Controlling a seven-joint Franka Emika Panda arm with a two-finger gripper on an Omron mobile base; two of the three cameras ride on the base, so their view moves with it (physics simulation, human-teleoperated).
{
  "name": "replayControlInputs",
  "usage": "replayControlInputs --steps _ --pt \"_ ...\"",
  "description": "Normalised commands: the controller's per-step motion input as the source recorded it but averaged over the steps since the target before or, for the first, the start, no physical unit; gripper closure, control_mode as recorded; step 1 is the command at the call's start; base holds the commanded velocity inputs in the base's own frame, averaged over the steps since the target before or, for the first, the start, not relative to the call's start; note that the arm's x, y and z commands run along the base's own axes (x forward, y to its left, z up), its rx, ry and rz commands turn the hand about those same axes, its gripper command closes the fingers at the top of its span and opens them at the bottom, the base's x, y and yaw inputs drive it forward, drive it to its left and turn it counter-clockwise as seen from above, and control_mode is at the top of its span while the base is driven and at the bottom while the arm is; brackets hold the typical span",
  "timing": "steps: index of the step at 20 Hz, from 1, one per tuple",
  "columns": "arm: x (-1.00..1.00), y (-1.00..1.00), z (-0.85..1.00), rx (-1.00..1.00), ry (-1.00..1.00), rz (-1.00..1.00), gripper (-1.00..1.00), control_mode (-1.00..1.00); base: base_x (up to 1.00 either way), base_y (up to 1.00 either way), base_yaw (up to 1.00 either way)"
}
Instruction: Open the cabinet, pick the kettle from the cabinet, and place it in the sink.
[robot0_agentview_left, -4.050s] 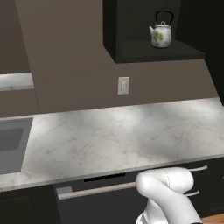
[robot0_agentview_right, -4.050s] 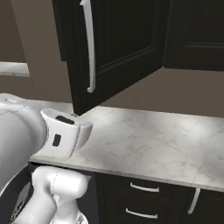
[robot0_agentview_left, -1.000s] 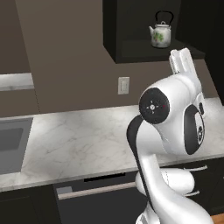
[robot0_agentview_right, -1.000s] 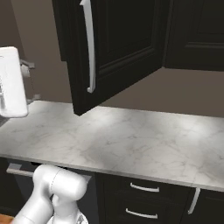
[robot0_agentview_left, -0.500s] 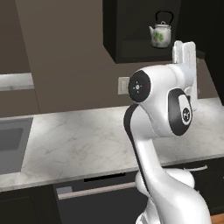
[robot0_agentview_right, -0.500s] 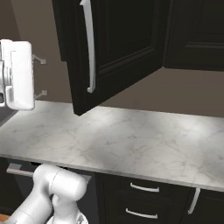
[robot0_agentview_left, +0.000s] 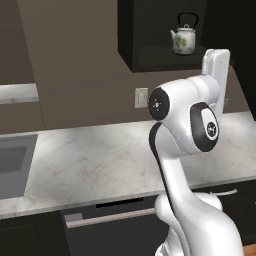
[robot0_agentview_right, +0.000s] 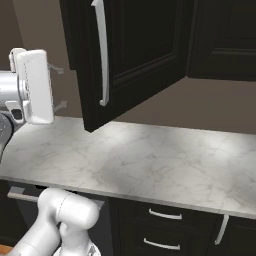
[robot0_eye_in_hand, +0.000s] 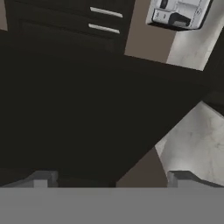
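The black cabinet (robot0_agentview_left: 150, 30) stands open, its panelled door (robot0_agentview_right: 140, 45) swung out over the counter with the long silver handle (robot0_agentview_right: 102, 55) facing me. Inside on the shelf sits the white kettle (robot0_agentview_left: 184, 39) with green leaves and a black arched handle. My raised hand (robot0_agentview_left: 216, 75) is below and to the right of the kettle, outside the cabinet. The gripper (robot0_agentview_right: 59, 88) is open and holds nothing; its fingertips (robot0_eye_in_hand: 41, 178) point at the dark door in the hand view. The grey sink (robot0_agentview_left: 12, 165) lies at the far left of the counter.
A white marble counter (robot0_agentview_left: 100, 160) runs under the cabinet, with a wall outlet (robot0_agentview_left: 141, 97) above it. A dishwasher front (robot0_agentview_left: 110, 220) and black base drawers (robot0_agentview_right: 165, 215) sit below. A shut upper cabinet (robot0_agentview_right: 225, 35) hangs to the door's right.
The hand has straightened upright and shifted toward the open cabinet door. The jaws stayed open. The kettle and the door have not moved.
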Motion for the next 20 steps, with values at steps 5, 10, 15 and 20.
replayControlInputs --steps 5,10,15,20 --pt "0.06 -0.28 -0.02 0.04 -0.02 -0.02 -1.0 -1.0 0.0 0.0 0.0" --pt "0.05 -0.28 0.0 0.03 0.0 -0.05 -1.0 -1.0 0.0 0.0 0.0" --pt "0.03 -0.2 0.0 0.02 -0.01 -0.07 -1.0 -1.0 0.0 0.0 0.0" --pt "0.03 -0.18 0.0 0.01 -0.01 -0.08 -1.0 -1.0 0.0 0.0 0.0"
